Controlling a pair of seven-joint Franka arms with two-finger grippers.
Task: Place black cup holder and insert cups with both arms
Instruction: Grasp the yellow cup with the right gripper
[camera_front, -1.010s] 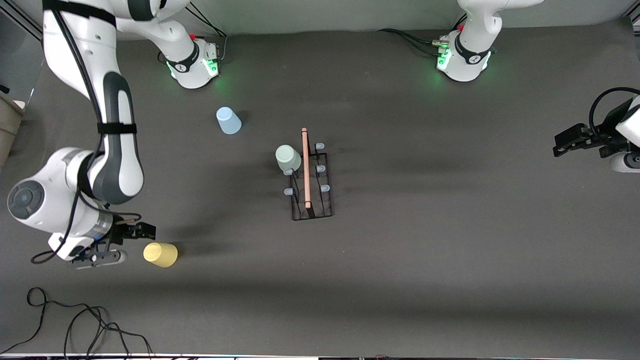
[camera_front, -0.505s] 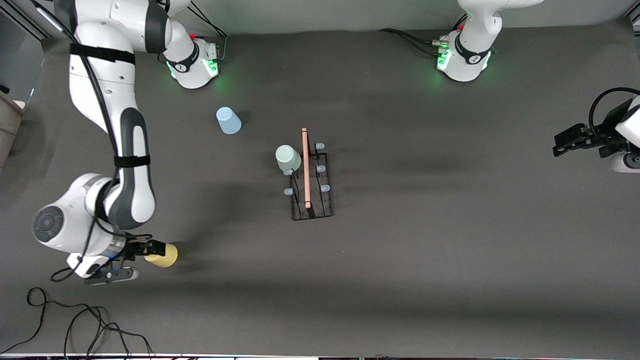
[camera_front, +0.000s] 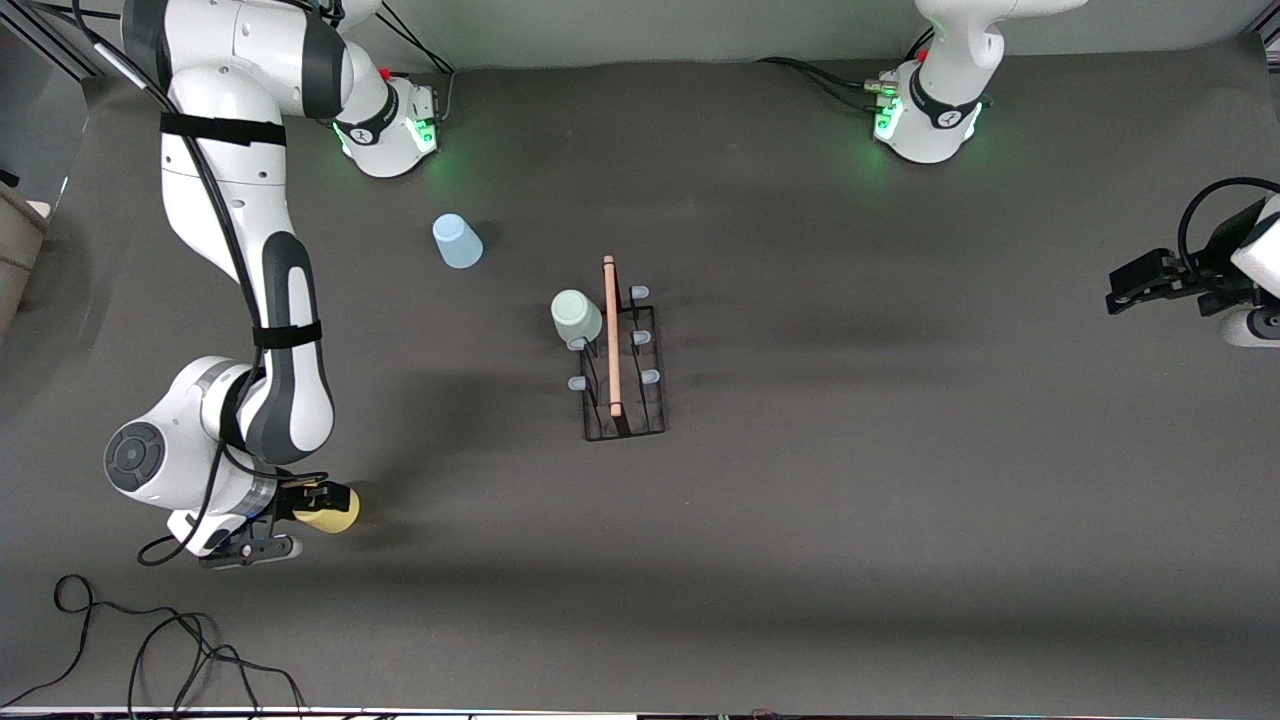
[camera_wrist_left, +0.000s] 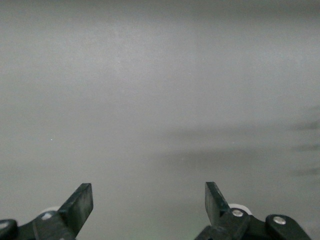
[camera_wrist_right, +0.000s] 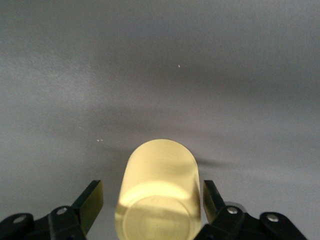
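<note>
The yellow cup (camera_front: 338, 512) stands upside down on the table near the right arm's end, nearer to the front camera than the black cup holder (camera_front: 625, 425). My right gripper (camera_front: 300, 520) is open, with its fingers on either side of the cup's closed end; in the right wrist view the cup (camera_wrist_right: 160, 185) sits between the fingers of the gripper (camera_wrist_right: 152, 197) with a small gap on each side. The mint green cup (camera_front: 576, 317) sits upside down on a peg of the holder. The light blue cup (camera_front: 457, 241) stands upside down near the right arm's base. My left gripper (camera_front: 1125, 288) waits open and empty (camera_wrist_left: 148, 200) at the left arm's end.
A loose black cable (camera_front: 150, 640) lies on the table near the front edge at the right arm's end. The holder's wooden handle (camera_front: 611, 335) runs along its top, with several bare pegs beside it.
My right arm has swung toward the yellow cup, and its open fingers now straddle the cup's end. The left arm, the holder and the other cups have not moved.
</note>
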